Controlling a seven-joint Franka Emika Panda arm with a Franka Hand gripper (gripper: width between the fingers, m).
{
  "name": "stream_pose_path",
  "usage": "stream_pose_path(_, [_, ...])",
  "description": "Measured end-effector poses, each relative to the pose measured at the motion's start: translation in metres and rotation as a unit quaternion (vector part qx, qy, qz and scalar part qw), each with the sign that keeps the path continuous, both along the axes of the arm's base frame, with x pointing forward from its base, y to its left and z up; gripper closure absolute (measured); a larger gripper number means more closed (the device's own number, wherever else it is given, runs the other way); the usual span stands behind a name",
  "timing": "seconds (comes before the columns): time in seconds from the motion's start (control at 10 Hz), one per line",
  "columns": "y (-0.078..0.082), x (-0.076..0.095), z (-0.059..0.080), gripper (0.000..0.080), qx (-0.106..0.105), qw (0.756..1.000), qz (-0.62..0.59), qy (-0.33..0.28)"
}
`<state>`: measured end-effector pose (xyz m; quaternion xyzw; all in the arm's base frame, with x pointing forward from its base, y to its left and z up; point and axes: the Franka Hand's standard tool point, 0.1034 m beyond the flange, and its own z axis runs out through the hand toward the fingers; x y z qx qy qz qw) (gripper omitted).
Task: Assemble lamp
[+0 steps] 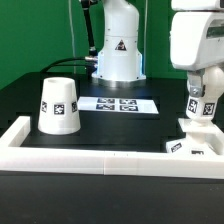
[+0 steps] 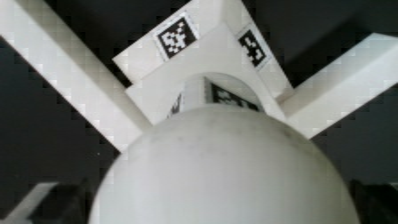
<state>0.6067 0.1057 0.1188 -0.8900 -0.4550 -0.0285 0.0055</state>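
Lamp parts are laid out on the black table (image 1: 20, 100).
Nearest, a white rail (image 1: 90, 160) is seen; behind it the lamp base (image 1: 195, 140) sits under the wide-open, empty gripper (image 1: 199, 112), the white lampshade (image 1: 58, 105) stands well apart, and the marker board (image 1: 118, 103) lies farthest.

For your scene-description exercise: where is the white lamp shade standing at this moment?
In the exterior view, the lamp shade stands on the black table at the view's left, left of the marker board and behind the white front rail.
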Motion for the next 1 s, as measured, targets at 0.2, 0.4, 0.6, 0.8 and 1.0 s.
stream_pose_path(0.2, [-0.0017, 0.0010, 0.0001, 0.0101, -0.004, 0.999, 0.046, -0.004])
stream_pose_path(0.4, [-0.0030, 0.0012, -0.0002, 0.0101, -0.014, 0.996, 0.089, -0.007])
stream_pose_path(0.6, [-0.0083, 0.0011, -0.0007, 0.0101, -0.014, 0.997, 0.078, -0.004])
stream_pose_path(0.8, [-0.0084, 0.0012, -0.0007, 0.0223, -0.014, 0.997, 0.078, -0.005])
stream_pose_path(1.0, [-0.0102, 0.0009, -0.0008, 0.0223, -0.012, 0.998, 0.054, -0.004])
